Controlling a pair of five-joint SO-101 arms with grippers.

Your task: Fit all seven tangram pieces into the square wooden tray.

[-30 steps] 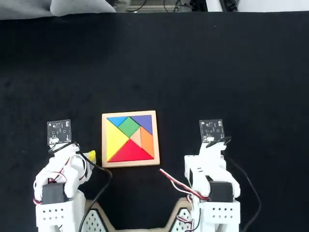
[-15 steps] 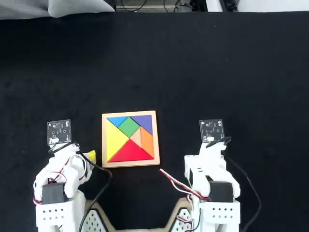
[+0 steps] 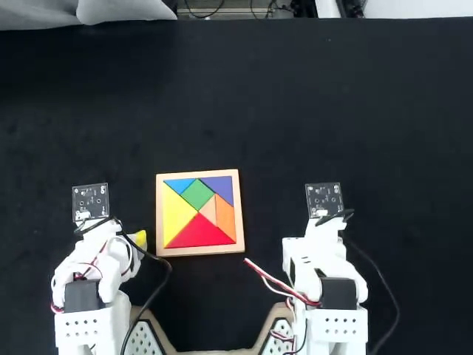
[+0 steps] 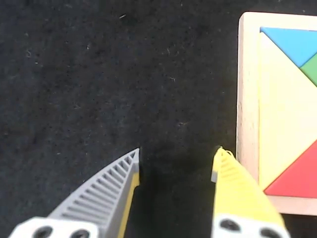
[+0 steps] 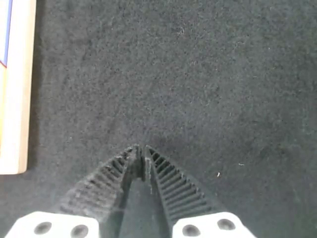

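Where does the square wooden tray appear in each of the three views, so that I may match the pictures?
High view: wooden tray near the middle, between the two arms.
Left wrist view: its rim runs close beside the yellow finger of the open left claw.
Right wrist view: a strip of rim at the picture's edge, apart from the shut right claw.
Shared landmark: the pale rim against the black cloth.

white arms (image 3: 325,281); grey-and-yellow ribbed tool (image 4: 178,151)
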